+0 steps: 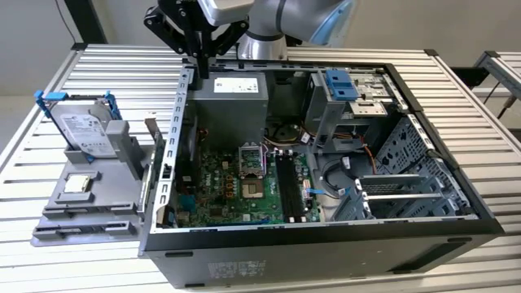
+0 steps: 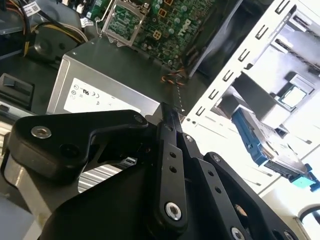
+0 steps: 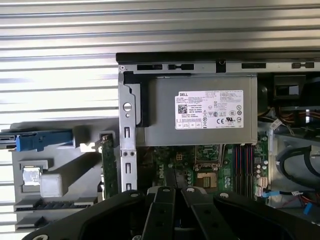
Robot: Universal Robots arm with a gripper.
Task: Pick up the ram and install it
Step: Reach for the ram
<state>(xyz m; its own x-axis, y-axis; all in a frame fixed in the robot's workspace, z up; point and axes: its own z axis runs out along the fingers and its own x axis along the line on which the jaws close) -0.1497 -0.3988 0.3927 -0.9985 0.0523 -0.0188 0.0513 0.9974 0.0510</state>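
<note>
Lower left of exterior view, grey tray [image 1: 106, 204] on bench [image 1: 49, 259]. Ram stick [image 1: 152, 137] upright at tray's right edge, just beside computer case [image 1: 175, 122], untouched. Farther back, top of frame: jaws clenched, empty, above power supply [image 1: 232, 104]. Step in hand: approach. Grasp calls for jaws spread, lined along stick's thin edge.

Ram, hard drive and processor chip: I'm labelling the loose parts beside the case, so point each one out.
ram [image 3: 107, 167]: first wrist view, middle of the green board standing on edge.
hard drive [image 1: 85, 129]: exterior view, its labelled silver face.
processor chip [image 1: 79, 183]: exterior view, centre of its silver top.
</note>
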